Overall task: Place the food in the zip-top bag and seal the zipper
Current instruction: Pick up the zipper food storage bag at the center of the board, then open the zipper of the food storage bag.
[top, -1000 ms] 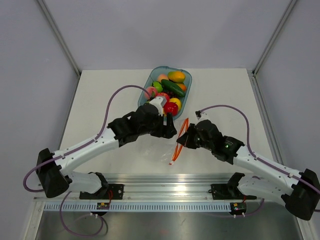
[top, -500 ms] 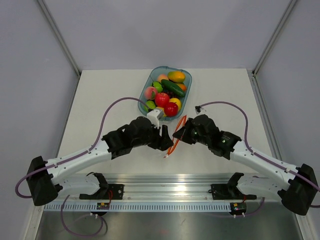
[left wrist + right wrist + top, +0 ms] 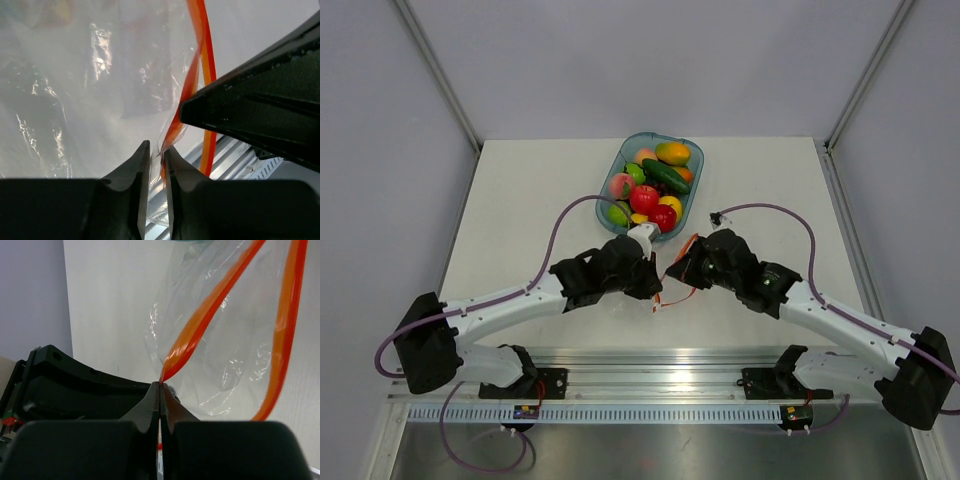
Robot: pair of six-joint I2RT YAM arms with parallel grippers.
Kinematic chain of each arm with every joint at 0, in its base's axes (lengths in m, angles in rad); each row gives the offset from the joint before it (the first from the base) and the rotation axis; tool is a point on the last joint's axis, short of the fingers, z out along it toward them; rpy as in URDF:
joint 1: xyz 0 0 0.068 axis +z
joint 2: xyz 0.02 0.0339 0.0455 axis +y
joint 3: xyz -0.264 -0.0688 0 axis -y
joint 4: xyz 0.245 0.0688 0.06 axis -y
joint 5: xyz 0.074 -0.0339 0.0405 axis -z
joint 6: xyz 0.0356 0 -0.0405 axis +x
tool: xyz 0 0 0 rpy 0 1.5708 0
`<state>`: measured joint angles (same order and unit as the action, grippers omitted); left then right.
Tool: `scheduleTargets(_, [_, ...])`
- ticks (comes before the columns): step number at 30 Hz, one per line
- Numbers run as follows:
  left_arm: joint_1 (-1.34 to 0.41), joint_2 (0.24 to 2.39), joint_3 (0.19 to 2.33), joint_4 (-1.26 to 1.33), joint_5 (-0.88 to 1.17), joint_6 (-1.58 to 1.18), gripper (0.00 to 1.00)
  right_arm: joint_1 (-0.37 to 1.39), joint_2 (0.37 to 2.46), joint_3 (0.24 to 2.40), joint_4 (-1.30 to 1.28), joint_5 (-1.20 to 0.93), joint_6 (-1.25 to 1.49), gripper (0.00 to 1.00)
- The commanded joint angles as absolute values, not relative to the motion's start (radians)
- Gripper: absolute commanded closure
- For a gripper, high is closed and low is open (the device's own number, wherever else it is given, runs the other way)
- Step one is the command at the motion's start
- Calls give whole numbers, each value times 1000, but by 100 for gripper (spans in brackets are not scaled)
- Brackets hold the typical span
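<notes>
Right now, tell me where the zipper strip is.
In the top view the zipper hangs at table centre between the left gripper and right gripper, just near-side of the blue tray.

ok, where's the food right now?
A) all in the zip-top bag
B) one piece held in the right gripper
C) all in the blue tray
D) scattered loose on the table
C: the food sits piled in the blue tray, while the zip-top bag looks empty between both grippers.

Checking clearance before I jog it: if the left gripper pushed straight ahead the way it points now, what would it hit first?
Almost at once the zip-top bag: its red-orange zipper runs right off the left gripper tips, clear film beyond. The right gripper sits just beside that line; depth is unclear.
</notes>
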<state>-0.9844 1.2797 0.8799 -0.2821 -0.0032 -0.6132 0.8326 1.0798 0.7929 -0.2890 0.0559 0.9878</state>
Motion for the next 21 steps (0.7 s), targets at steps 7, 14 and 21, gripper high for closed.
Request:
scheduleTargets(7, [-957,1253,933,-267,-6,-641,100,842,919,899,-546,251,937,40])
scheduleTargets(14, [-928,1189,907,-218,90,-690,100,841,816,855,-673,376,957,27])
scheduleTargets(21, [-925,1174,911,-222,106,-690,100,841,911,824,-560,292,931,20])
